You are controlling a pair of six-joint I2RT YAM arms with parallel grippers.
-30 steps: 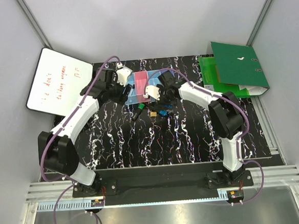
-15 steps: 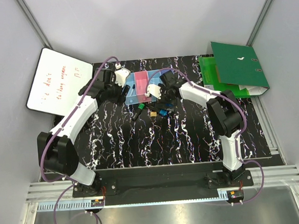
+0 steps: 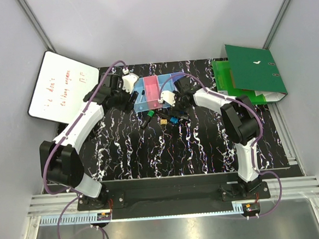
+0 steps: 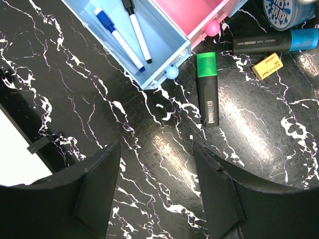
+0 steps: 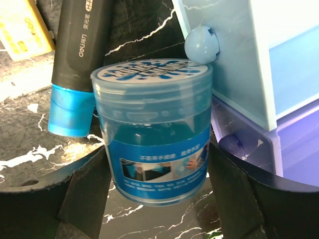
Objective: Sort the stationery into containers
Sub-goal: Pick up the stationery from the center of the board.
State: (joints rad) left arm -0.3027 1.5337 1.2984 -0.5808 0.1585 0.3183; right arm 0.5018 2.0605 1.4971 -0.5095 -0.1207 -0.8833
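The right hand (image 5: 159, 152) bracketed the round blue tub (image 5: 152, 124), fingers (image 5: 89, 199) against both sides; whether it pinched, I could not tell. The tub stood on the tabletop (image 4: 149, 124) beside the containers (image 4: 167, 62). The left hand (image 4: 155, 149) hovered spread, empty. Next: lift over a bin wall.

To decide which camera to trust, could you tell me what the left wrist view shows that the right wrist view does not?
Only left wrist: two white markers in the light-blue plastic bin, the pink bin, a green-capped black highlighter. Only right wrist: the purple bin. Both: the round translucent blue tub, the blue-capped black marker, the small yellow piece.
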